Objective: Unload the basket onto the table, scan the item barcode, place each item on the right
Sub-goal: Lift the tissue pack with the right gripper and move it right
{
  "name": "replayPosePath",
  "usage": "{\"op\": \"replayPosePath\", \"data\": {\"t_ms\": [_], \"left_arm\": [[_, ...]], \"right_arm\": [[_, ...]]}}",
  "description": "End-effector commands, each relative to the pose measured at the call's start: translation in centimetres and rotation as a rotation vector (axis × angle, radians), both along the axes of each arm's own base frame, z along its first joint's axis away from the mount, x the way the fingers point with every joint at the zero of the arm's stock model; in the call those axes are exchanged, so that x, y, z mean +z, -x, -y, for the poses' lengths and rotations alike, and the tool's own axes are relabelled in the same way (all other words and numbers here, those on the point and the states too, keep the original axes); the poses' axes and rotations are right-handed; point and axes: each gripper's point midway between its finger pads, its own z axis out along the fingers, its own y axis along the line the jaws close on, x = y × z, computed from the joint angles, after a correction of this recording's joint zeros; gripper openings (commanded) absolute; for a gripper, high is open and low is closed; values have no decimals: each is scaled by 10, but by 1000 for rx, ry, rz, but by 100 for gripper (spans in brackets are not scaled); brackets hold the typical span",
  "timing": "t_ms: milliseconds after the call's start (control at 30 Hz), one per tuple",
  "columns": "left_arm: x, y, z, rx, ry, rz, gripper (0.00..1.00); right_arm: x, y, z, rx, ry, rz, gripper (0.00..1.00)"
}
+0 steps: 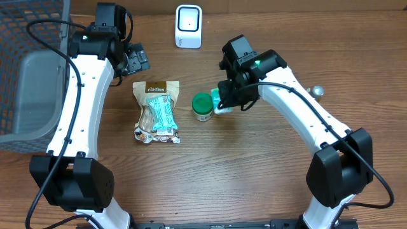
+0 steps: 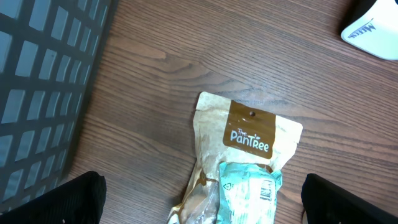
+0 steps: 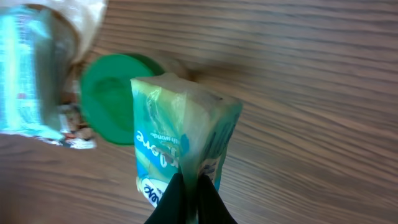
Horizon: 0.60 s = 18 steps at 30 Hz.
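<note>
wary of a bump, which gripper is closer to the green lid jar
Right. The right gripper, shut on a teal packet, sits beside the green-lidded jar; the left gripper hangs open beyond the snack bag.

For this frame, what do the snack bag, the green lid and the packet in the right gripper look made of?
Snack bag: looks like matte tan paper with a brown label. The lower part seems to be clear film, since the contents show through.
Green lid: probably hard plastic, smooth and even in colour.
Packet, pinched by the right gripper: thin soft plastic film, slightly glossy and creased where it is squeezed.
</note>
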Motion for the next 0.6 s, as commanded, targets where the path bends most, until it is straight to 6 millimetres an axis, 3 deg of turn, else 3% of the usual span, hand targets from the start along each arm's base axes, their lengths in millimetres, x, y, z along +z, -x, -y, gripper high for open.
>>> {"op": "replayPosePath", "data": {"t_ms": [0,567], "left_arm": [[9,-1,3,-18,-3,25,100],[9,-1,3,-18,-3,25,100]], "right_arm": [[10,-6,16,-9,70,55,4],[1,3,47,-115,222,25,4]]}}
